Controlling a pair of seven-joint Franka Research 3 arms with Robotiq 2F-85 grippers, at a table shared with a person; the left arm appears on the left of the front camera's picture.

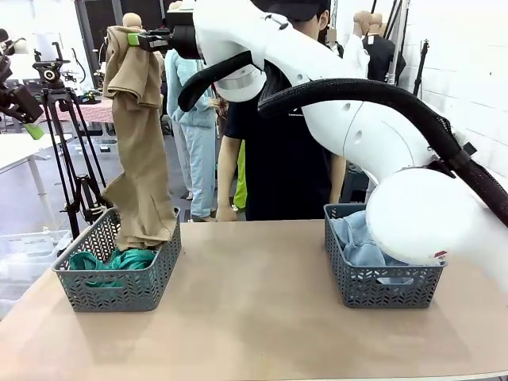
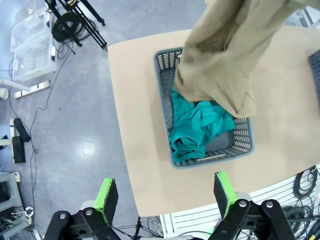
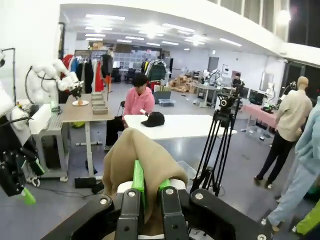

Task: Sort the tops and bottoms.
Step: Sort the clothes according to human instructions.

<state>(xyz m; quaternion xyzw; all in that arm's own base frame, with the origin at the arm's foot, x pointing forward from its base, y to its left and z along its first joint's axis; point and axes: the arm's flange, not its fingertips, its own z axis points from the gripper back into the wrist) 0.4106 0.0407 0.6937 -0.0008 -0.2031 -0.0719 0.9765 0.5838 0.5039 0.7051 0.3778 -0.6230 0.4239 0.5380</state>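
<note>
A: Tan tabletop (image 1: 254,317) first, with two grey baskets on it. Where is the beige top?

B: The tan-beige top (image 1: 139,159) hangs above the left basket (image 1: 119,290), its lower end draped down onto that basket's far rim and onto the teal-green top (image 1: 111,260) already lying inside. The right gripper (image 1: 136,39) has reached across the table to hold it high over the left basket; its fingers are pinched almost fully together on a fold of the cloth, which bunches over the green pads (image 3: 138,179) in the wrist view.

A: Why hold it so high?

B: Probably so the long garment hangs straight and can be lowered into the basket instead of spilling over the side.

A: And the other arm?

B: The left gripper (image 2: 165,197) looks down on the left basket from well above, fingers spread wide and holding nothing. It seems parked clear of the drop.

A: The bottoms?

B: Pale blue denim (image 1: 361,242) sits in the right basket (image 1: 381,286), far across the table from the left basket. A person (image 1: 282,159) stands beyond the table, between the two baskets.
</note>
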